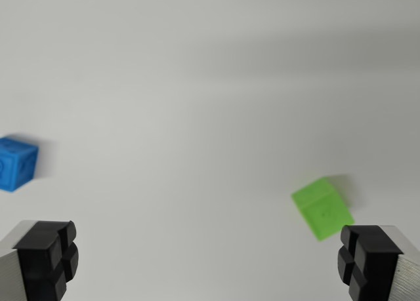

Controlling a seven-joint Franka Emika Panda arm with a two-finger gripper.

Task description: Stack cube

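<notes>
Approach step, probably: gripper (pixel 209 261) spread wide and empty, green cube (pixel 322 208) just beside the finger at the wrist view's right, blue cube (pixel 16 163) far left (well apart), centring needed next.

The blue cube (pixel 16 163) is cut off by the left edge.

Gripper (pixel 207 265) spread wide, nothing between black pads (pixel 49 258), one at each lower corner. Green cube (pixel 322 208) on white table (pixel 210 84), tilted, just above pad on wrist view's right. Blue cube (pixel 16 163) at left edge, partly cut off, well apart from green
</notes>
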